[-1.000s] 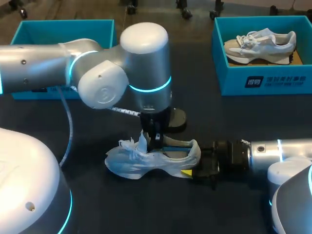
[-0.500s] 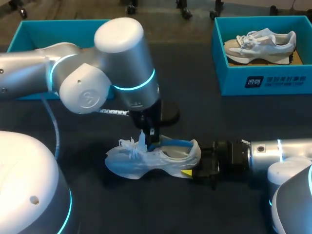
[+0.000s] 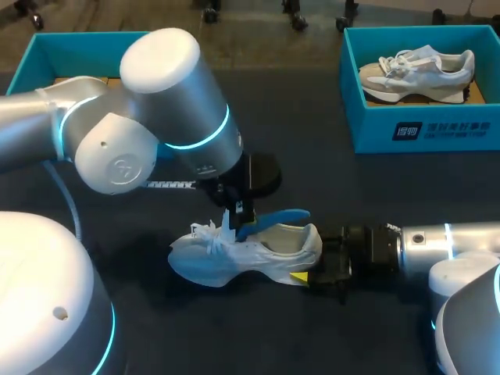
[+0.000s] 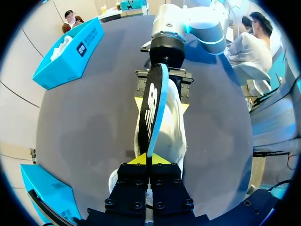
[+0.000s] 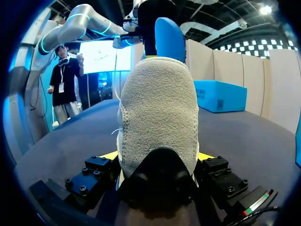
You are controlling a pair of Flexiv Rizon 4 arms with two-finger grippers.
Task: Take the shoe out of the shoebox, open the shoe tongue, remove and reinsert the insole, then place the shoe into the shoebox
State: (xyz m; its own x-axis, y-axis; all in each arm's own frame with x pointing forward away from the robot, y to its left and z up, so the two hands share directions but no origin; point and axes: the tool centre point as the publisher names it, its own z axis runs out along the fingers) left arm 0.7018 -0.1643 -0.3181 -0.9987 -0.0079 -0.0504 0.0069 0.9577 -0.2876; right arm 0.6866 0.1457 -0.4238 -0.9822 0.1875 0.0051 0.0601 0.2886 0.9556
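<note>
Shoe (image 3: 250,256), toward counter's (image 3: 312,168) near edge: heel grasped by right pincer (image 5: 159,157), for steadying. Insole (image 3: 275,219), blue: clenched in left pincer (image 4: 149,159), above opening, for removal.

Arches in from the left, elbow high, wrist pointing down, left gripper (image 3: 237,223) pinched nearly together on the insole (image 3: 275,218). Lies low and level from the right, right gripper (image 3: 311,264) clamping the shoe (image 3: 226,262) at its heel from 2 sides.
</note>
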